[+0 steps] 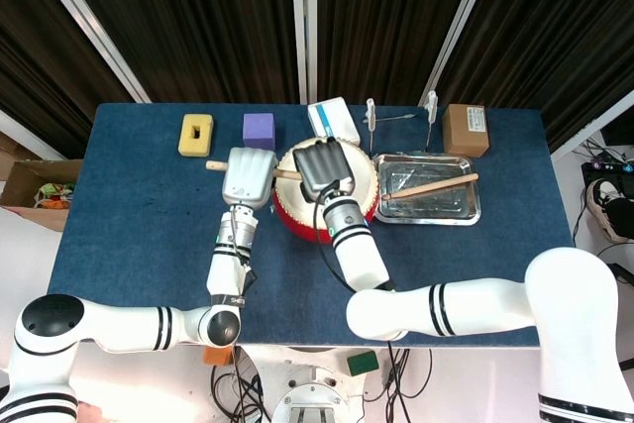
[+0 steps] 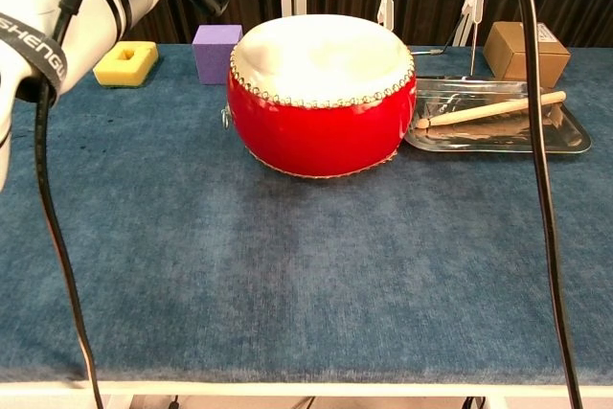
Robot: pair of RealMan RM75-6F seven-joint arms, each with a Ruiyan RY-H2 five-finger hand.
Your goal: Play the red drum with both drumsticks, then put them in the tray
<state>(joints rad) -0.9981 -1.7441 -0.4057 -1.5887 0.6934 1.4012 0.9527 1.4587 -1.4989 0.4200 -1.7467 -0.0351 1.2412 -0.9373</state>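
Steel tray (image 2: pixel 565 137) holds one drumstick (image 2: pixel 488 110) beside the red drum (image 2: pixel 321 126).

My left robot hand (image 1: pixel 248 176) held a drumstick (image 1: pixel 214 165) just left of the red drum (image 1: pixel 297 217), its tip reaching over the drumhead. My right robot hand (image 1: pixel 319 169) hovered above the drum, fingers partly curled. The other drumstick (image 1: pixel 433 186) lay across the metal tray (image 1: pixel 474 213) on the blue tabletop (image 1: pixel 139 215).
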